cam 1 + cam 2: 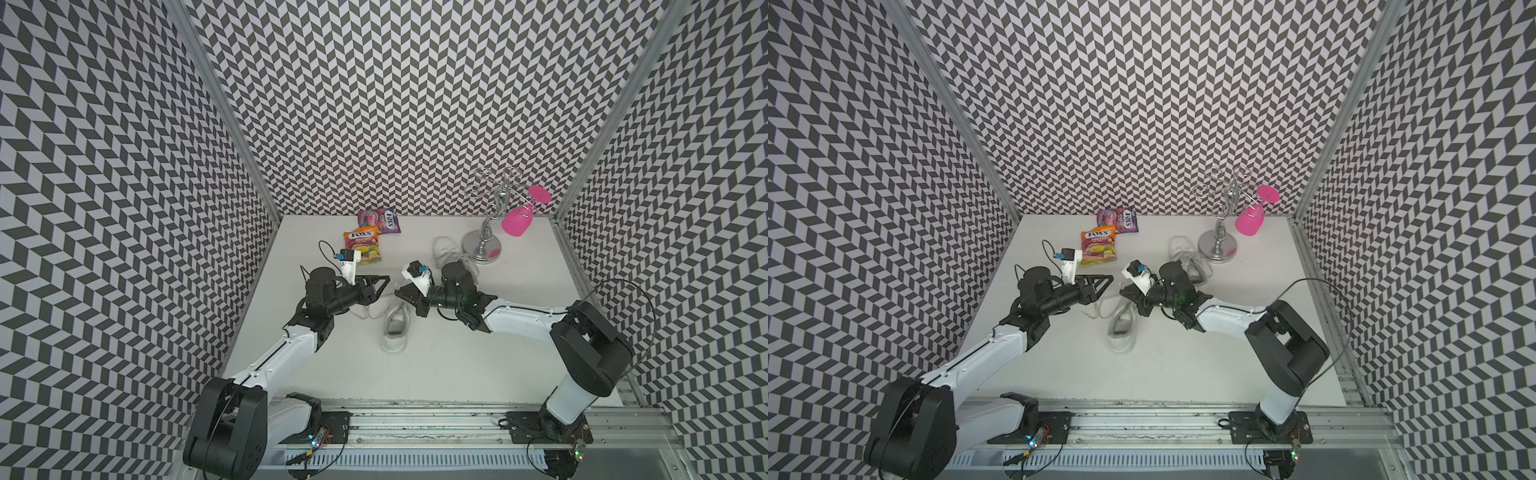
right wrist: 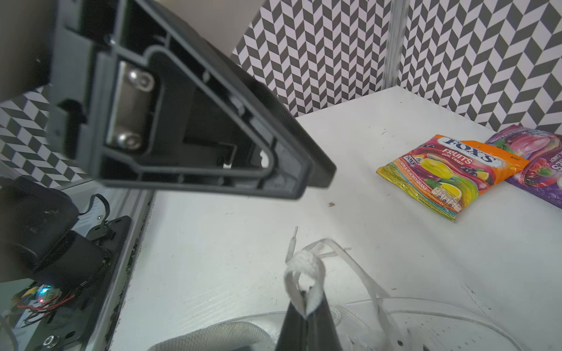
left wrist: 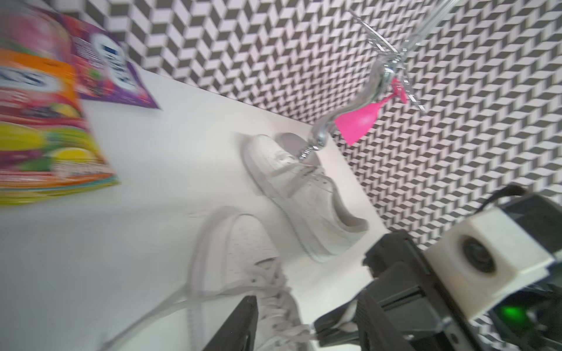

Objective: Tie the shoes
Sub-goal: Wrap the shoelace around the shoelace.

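Two white shoes lie on the white table. The near shoe (image 1: pixel 395 330) (image 1: pixel 1121 332) lies between the arms, with loose laces trailing to its left. The far shoe (image 1: pixel 444 249) (image 3: pixel 304 197) lies behind it, partly hidden by the right arm in both top views. My right gripper (image 1: pixel 398 293) (image 2: pixel 304 310) is shut on a small lace loop (image 2: pixel 305 267) above the near shoe. My left gripper (image 1: pixel 384 286) (image 3: pixel 304 328) is just left of it, open, its fingers clear of the near shoe's laces and holding nothing. The left wrist view is blurred.
Two candy bags (image 1: pixel 362 245) (image 1: pixel 379 220) lie at the back left, beyond the left gripper. A chrome glass rack (image 1: pixel 482 245) holding a pink glass (image 1: pixel 517 220) stands at the back right, close behind the far shoe. Patterned walls enclose three sides.
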`<act>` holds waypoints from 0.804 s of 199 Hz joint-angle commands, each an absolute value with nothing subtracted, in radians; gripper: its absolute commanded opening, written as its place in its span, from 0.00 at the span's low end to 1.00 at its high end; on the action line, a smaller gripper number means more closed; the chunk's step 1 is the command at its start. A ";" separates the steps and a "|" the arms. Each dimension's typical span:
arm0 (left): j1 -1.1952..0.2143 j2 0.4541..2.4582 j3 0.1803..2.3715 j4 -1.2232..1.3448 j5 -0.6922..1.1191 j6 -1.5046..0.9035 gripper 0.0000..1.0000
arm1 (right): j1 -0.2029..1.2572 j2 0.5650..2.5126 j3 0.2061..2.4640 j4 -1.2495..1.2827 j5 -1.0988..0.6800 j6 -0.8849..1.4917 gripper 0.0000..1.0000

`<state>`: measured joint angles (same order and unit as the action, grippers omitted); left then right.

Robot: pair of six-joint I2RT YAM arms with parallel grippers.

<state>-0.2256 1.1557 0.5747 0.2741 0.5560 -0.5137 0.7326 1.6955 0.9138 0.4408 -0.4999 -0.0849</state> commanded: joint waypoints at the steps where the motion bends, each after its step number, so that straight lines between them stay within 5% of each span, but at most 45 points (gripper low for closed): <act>1: -0.186 1.126 0.564 0.106 0.337 -0.516 0.60 | 0.738 1.656 0.911 0.445 -0.450 -0.072 0.00; 160: -0.301 1.457 0.575 0.014 0.101 -0.525 0.42 | 0.738 1.633 0.903 0.440 -0.424 -0.071 0.00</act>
